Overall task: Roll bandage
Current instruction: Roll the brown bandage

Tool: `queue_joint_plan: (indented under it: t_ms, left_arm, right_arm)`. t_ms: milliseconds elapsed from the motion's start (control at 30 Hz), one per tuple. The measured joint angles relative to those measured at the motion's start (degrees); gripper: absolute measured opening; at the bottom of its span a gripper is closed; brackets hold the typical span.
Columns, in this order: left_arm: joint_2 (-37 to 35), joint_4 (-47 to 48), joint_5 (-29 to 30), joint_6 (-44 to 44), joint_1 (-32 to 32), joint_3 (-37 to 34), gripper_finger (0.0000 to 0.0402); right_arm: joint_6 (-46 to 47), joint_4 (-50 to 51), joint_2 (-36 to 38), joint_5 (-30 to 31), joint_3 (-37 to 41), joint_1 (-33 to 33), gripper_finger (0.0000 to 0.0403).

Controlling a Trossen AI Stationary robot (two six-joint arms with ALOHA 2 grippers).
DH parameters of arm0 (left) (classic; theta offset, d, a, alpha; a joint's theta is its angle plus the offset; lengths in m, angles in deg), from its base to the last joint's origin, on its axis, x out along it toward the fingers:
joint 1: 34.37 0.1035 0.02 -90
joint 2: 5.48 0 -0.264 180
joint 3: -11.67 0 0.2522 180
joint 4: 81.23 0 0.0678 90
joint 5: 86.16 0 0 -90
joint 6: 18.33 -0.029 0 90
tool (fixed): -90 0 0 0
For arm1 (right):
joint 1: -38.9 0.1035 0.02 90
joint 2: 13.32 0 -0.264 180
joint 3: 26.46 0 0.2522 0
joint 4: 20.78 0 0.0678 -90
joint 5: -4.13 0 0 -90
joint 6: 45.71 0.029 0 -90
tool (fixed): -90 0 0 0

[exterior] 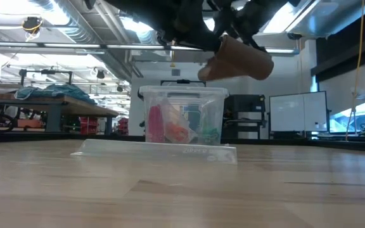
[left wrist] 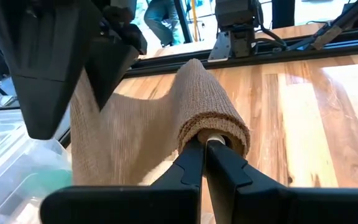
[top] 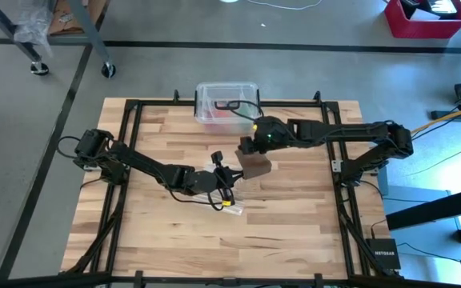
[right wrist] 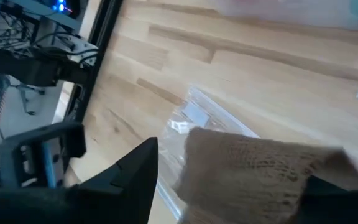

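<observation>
The brown bandage (top: 256, 166) is held in the air over the table's middle, part rolled (left wrist: 211, 106) and part loose strip (left wrist: 129, 137). In the low view the roll (exterior: 239, 57) is high above the tabletop. My left gripper (top: 220, 170) is shut on the roll's end. My right gripper (top: 250, 152) stands just beyond it, part open around the loose strip (right wrist: 260, 165). My left gripper pinches the pale core at the roll's near end (left wrist: 211, 138) between its two fingertips, the fingers lying along the roll's axis. The roll is lifted clear of the table. My right gripper has the strip's loose end (left wrist: 82, 106) between its two open fingers (left wrist: 42, 68), not yet gripped, coming from above. The strip runs slightly slack from there to the roll, clear of the table.
A clear plastic box (top: 228, 102) with coloured things inside stands at the table's far edge, right behind the grippers. A clear plastic bag (top: 232, 204) lies flat on the wood below and in front of the bandage. The wooden tabletop (top: 294, 224) stretches toward the near edge.
</observation>
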State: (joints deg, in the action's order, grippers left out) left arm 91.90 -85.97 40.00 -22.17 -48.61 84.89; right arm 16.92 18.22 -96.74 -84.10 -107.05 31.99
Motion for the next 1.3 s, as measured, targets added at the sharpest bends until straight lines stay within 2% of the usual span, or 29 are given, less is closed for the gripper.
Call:
queue_joint_plan:
  t_ms: [167, 333, 500, 733, 867, 933, 1000, 1100, 1200, 1300]
  left_arm:
    - [0.0, 0.0, 0.0, -0.6, -0.3, 0.0, 0.0]
    - [0.0, -1.1, -0.1, -4.5, -1.5, 0.0, 0.0]
    - [0.0, -3.8, -5.5, -8.3, -2.3, 0.0, 0.0]
    - [-0.1, -4.8, -6.1, -8.6, -2.4, 0.0, 0.0]
    - [-0.6, -4.7, -6.1, -10.2, -3.2, 0.0, 0.0]
    - [-1.8, -4.7, -6.1, -11.7, -4.0, 0.0, 0.0]
    - [-3.6, -5.0, -6.2, -12.6, -4.8, 0.1, 0.0]
    - [-6.0, -5.0, -6.2, -13.3, -5.9, 0.1, 0.0]
    - [-8.1, -4.8, -6.2, -14.3, -6.8, 0.1, 0.0]
    - [-9.8, -4.9, -6.1, -15.2, -7.6, 0.1, 0.0]
  right_arm:
    - [-1.3, -0.1, 1.1, -1.4, 0.0, 0.0, 0.0202]
    - [-6.7, 1.0, 6.2, -1.4, 0.0, -1.2, 0.0202]
    - [-13.9, 1.8, 10.3, -1.5, 0.0, -1.8, 0.0202]
    - [-18.2, 3.1, 10.6, -1.5, 0.0, -1.7, 0.0202]
    - [-23.6, 6.7, 10.8, -9.6, 0.1, -1.8, 0.0202]
    - [-28.7, 8.3, 12.8, -10.8, 0.1, -1.7, 0.0202]
    - [-32.0, 9.6, 15.7, -8.8, 0.0, -0.1, 0.0202]
    - [-35.6, 11.5, 20.3, -0.9, 1.6, 3.5, 0.0202]
    - [-36.0, 12.6, 26.3, 4.3, 4.5, 7.1, 0.0202]
    - [-33.9, 13.0, 33.2, 6.6, 9.5, 10.2, 0.0202]
